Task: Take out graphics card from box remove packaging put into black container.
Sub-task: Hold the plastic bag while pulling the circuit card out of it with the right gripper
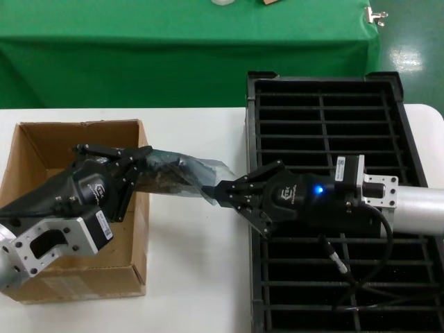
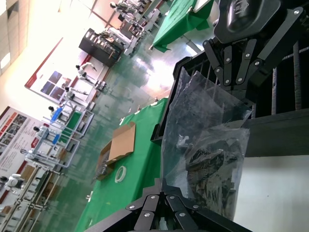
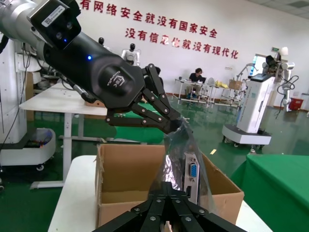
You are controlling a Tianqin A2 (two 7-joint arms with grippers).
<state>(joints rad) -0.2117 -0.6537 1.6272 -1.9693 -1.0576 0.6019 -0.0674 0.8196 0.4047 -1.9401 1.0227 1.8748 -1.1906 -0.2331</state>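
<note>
Cardboard box beneath the left gripper, white table (image 1: 187, 277) beneath the right gripper's fingers, both pinching the packaging (image 1: 182, 173).

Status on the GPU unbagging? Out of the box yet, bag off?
Done: the bagged graphics card is out of the box, held in the air between both grippers. In hand: left gripper and right gripper pinch opposite ends of the packaging, which is not off yet. Left: strip the bag, slot the card into the black container.
</note>
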